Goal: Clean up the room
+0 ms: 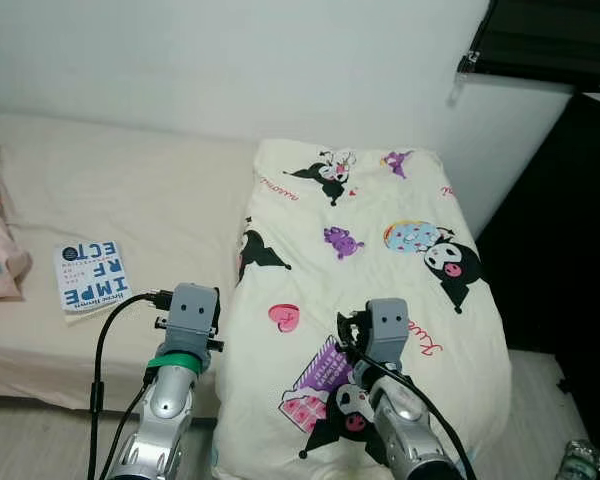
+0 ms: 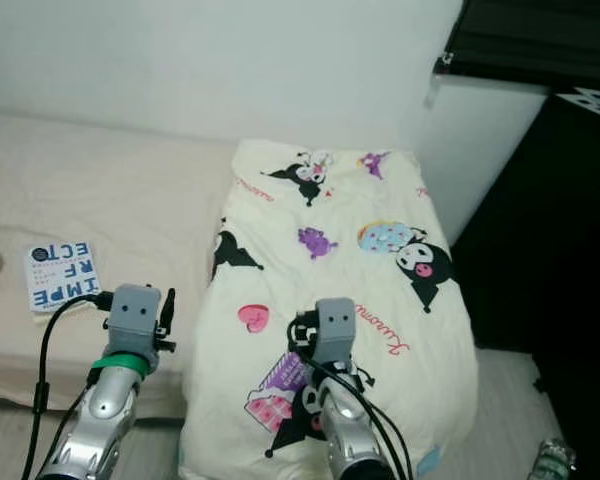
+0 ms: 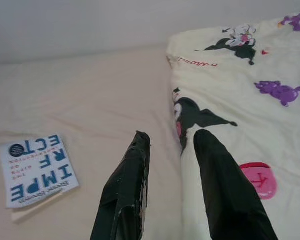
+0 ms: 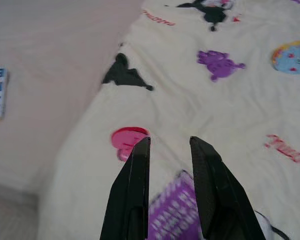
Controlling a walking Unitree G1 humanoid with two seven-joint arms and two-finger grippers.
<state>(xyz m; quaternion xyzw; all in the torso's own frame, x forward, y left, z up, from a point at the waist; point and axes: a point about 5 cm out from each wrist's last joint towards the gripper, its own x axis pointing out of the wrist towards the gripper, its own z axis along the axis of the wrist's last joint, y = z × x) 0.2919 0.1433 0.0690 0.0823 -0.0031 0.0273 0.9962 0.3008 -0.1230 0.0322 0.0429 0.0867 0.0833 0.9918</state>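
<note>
My head stereo pair looks forward and down from above the bed's near edge, the right eye offset slightly sideways; both eyes share the cartoon-print blanket, the book and the white wall; my left wrist camera sits close and low, sighting along the left gripper over the blanket's edge toward the wall, book at one side; my right wrist camera sights along the right gripper, nearer still, down onto the blanket; both wrist views share the pink heart print.
</note>
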